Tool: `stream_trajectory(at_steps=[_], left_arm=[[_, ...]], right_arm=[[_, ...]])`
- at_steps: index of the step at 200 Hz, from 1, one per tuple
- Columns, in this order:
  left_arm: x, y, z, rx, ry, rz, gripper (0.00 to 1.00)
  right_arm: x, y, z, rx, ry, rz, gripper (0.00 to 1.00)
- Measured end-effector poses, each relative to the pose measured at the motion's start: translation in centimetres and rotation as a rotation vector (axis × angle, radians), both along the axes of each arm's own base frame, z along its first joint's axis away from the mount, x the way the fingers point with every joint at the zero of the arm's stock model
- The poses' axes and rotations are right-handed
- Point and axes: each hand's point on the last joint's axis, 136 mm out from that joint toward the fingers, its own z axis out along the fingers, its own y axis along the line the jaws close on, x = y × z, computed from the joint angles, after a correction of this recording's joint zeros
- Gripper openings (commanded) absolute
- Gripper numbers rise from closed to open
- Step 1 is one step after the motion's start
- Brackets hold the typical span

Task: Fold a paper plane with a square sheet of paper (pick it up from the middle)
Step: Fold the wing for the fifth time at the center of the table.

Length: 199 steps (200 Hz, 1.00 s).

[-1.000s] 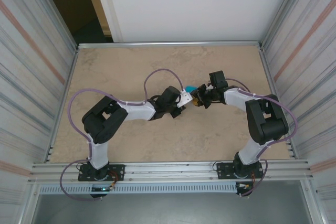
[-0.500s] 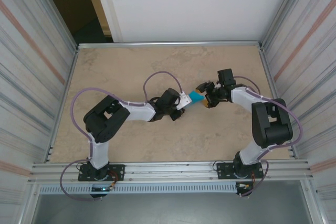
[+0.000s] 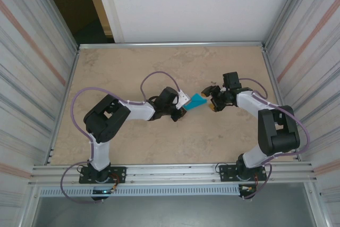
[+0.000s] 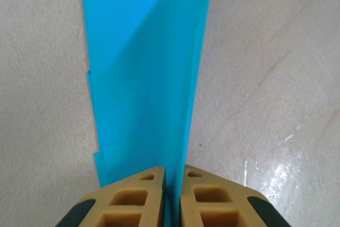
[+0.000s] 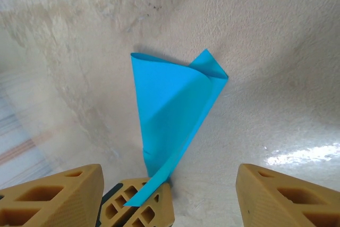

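Above the desk (image 3: 133,136), the left end effector (image 4: 171,182) is pressed together, pinching the paper plane (image 4: 143,78) by its narrow end, so it juts straight ahead of those fingers. Thin, light, floppy and easily creased, it is probably best taken along a folded edge. Since a second ago the right end effector (image 3: 211,95) has spread and backed off the paper.

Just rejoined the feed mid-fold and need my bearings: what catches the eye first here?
The bright cyan-blue folded sheet of paper is the one vivid thing over the beige marbled tabletop, mid-table between both arms. The left end effector is shut on one edge of it, holding it edge-on. The right end effector faces it from the other side, open and gripping nothing.
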Motion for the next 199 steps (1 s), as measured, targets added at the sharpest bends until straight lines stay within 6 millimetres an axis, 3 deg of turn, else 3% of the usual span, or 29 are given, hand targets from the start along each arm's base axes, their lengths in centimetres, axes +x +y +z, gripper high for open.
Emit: stream_trajectory(at_steps=[118, 171, 199], left_arm=[[-0.2, 0.1, -0.3, -0.016, 0.124, -0.014, 0.17], [0.0, 0.6, -0.1, -0.067, 0.347, 0.038, 0.15], [-0.3, 0.7, -0.1, -0.109, 0.468, 0.072, 0.15]], right_arm=[[-1.0, -1.5, -0.1, -0.077, -0.025, -0.009, 0.67], [-1.8, -1.5, -0.1, -0.1, -0.104, 0.05, 0.67], [-2.3, -0.2, -0.1, -0.12, -0.147, 0.136, 0.69]])
